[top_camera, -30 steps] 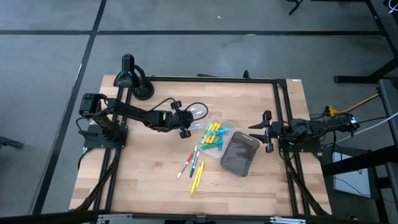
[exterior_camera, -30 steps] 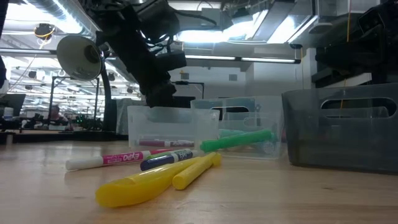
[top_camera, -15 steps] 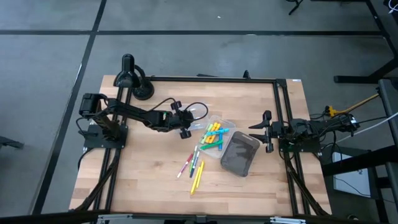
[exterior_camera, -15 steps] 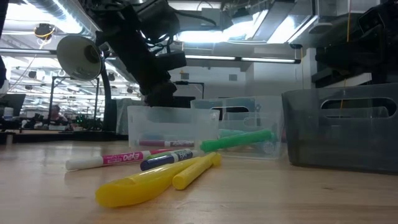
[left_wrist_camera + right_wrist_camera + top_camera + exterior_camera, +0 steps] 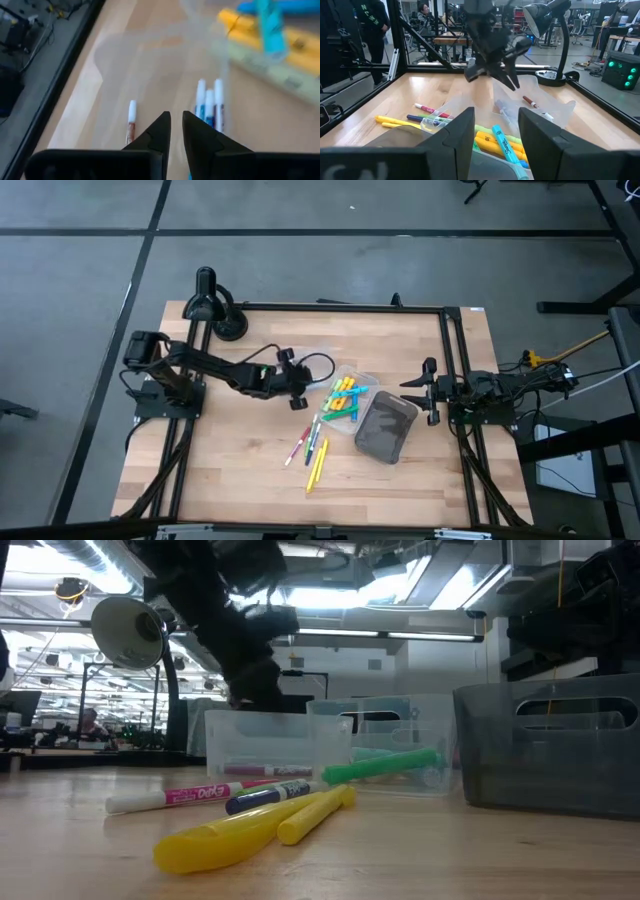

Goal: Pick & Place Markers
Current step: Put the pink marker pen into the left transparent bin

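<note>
Bench (image 5: 230, 450): pale wood planks, rectangular, framed by dark rails.

Bin (image 5: 385, 427): dark grey translucent plastic, rectangular, set beside the clear trays.

Trays (image 5: 345, 395): clear thin plastic, shallow; green, yellow, orange and blue markers (image 5: 343, 400) are held in one.

Left gripper (image 5: 300, 384): dark, angular; poised above the bench by the trays, fingers nearly clenched, nothing seen between them.

Right gripper (image 5: 428, 390): parked at the bench's right side, fingers partly open.

Loose markers (image 5: 313, 448): slim capped cylinders, laid on bare wood just in front of the trays.
</note>
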Available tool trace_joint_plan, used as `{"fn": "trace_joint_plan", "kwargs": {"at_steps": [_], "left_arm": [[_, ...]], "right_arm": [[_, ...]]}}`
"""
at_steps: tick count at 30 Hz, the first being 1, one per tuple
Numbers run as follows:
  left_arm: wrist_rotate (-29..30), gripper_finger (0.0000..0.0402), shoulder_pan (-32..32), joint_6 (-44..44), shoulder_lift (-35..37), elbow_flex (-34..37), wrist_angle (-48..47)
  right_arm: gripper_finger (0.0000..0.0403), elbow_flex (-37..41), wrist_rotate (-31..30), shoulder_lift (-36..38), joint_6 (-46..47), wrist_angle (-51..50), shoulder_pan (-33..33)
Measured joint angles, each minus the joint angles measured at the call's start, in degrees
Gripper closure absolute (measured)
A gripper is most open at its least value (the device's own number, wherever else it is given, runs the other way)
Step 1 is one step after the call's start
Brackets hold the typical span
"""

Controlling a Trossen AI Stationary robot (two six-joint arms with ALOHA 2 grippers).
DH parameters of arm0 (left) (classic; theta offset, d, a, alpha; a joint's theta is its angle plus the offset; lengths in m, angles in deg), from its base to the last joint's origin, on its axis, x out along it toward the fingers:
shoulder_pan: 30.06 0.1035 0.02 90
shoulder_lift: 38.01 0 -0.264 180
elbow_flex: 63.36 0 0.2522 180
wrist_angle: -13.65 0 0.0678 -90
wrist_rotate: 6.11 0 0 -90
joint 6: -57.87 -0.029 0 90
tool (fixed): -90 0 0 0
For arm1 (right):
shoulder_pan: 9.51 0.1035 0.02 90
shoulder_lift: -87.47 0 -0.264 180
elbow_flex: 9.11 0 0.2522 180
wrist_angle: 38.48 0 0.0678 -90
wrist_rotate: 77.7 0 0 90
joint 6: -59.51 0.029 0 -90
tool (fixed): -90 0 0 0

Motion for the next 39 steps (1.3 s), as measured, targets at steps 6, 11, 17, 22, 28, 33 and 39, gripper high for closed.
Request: {"fn": "trace_joint_plan", "kwargs": {"at_steps": [6,11,17,22,28,33,39], "left_arm": [[1.22,0.0366,-4.30,-0.06,2.76,-1.09,-0.69],[2.70,0.0366,-8.23,0.42,5.30,-1.20,-0.55],[-0.80,0.0369,-13.55,6.67,5.75,-1.20,-0.46],[-7.51,0.0370,-18.44,12.51,5.25,-1.20,-0.46],[-9.89,0.0369,-24.60,19.74,5.27,-1.20,-0.48],[-8.21,0.0370,-28.27,23.48,5.27,-1.20,-0.46],[5.04,0.0366,-30.86,29.59,3.76,-1.20,-0.13]], "right_arm": [[0.0251,0.01,0.01,-0.01,0.01,0.00,0.00],[0.0251,0.01,0.01,-0.01,0.00,0.00,-0.01],[0.0251,0.00,0.01,0.00,0.00,0.00,-0.01],[0.0251,0.00,0.01,-0.01,0.00,0.00,-0.02],[0.0251,-0.01,0.01,-0.01,0.00,0.00,0.00],[0.0251,0.01,0.01,0.00,0.00,0.00,-0.01],[0.0251,0.01,0.01,0.00,0.01,0.00,-0.02]]}}
